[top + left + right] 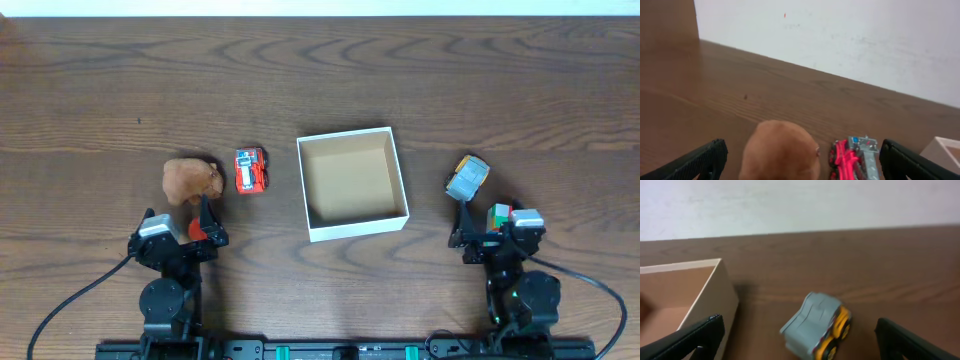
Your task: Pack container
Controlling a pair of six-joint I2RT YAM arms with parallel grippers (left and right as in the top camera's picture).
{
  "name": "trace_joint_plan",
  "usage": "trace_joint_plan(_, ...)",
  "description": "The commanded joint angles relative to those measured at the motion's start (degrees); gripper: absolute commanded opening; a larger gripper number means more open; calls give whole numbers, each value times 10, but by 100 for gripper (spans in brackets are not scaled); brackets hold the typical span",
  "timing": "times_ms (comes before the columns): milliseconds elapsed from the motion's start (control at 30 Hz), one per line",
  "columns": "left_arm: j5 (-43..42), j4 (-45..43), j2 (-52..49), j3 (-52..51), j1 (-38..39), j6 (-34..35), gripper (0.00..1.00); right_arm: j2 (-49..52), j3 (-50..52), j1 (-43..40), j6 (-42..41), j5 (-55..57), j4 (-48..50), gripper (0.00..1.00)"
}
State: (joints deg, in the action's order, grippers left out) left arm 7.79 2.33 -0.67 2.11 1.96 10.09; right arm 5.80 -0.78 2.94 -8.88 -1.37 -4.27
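Note:
The container (352, 228) is a shallow square box, white outside and brown inside, at the table's middle; nothing lies in it. Its wall shows in the right wrist view (722, 297) and its corner in the left wrist view (942, 149). A brown plush toy (190, 180) and a red and silver toy car (250, 170) lie left of it. My left gripper (207, 225) is open just in front of the plush (780, 152), with the car (852, 157) inside its right finger. A grey and yellow toy truck (467, 178) lies right of the box. My right gripper (485, 228) is open in front of the truck (815, 325).
The dark wooden table (120, 90) stretches behind the toys to a white wall (840, 35). Black cables (70, 300) run from both grippers toward the front edge.

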Motion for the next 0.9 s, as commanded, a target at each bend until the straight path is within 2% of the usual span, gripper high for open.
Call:
trace_joint_plan(0, -24, 16, -15, 35, -3, 50, 98, 37, -38, 4, -48, -17, 0, 99)
trace_joint_plan(133, -43, 69, -74, 110, -3, 50, 98, 124, -113, 4, -48, -17, -26, 99)
trace_joint_plan(300, -43, 167, -197, 242, -3, 50, 98, 283, -269, 4, -36, -19, -124, 99)
trace_joint_plan(433, -43, 257, -303, 349, -3, 50, 98, 420, -431, 4, -7, -19, -252, 99)
trace_joint_plan(500, -43, 329, -366, 416, -3, 50, 98, 498, -539, 4, 8, -19, -353, 99)
trace_joint_plan(633, -44, 443, -457, 510, -3, 50, 98, 620, -703, 3, 7, -22, -520, 99)
trace_joint_plan(700, -44, 484, -495, 545, -3, 50, 98, 667, -763, 3, 8, -35, -573, 99)
trace_joint_plan(867, -44, 513, -547, 567, -3, 50, 98, 725, -807, 3, 6, -74, -584, 99)
